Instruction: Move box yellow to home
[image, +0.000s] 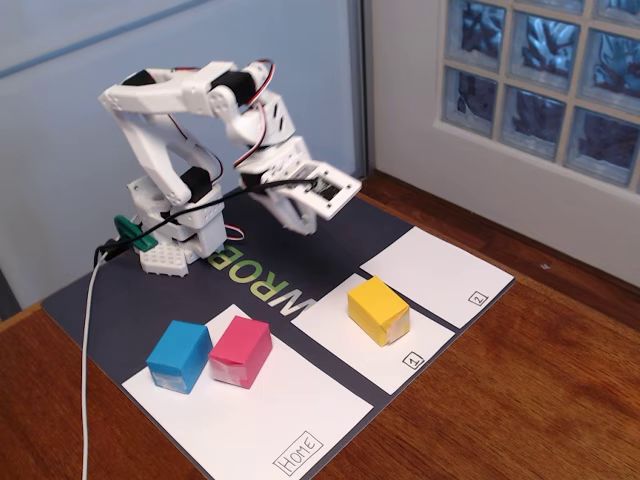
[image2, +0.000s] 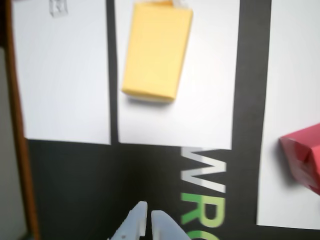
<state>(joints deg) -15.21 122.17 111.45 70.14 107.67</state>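
The white two-finger claw (image2: 148, 216), pressed together and empty, hangs above the dark mat, apart from the small bright yellow paper-wrapped box (image2: 157, 50).

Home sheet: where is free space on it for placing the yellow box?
The home sheet is bare on its front part, from the pink block to the HOME label. Its back edge is crowded by the blue block and the pink one.

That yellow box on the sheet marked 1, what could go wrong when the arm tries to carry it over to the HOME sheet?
The yellow box lies skewed to the gripper in the wrist view, so the nearly closed fingers might clip a corner and push it instead of gripping. The HOME sheet already holds a blue box and a pink box, touching or nearly so; a low carry could knock them.
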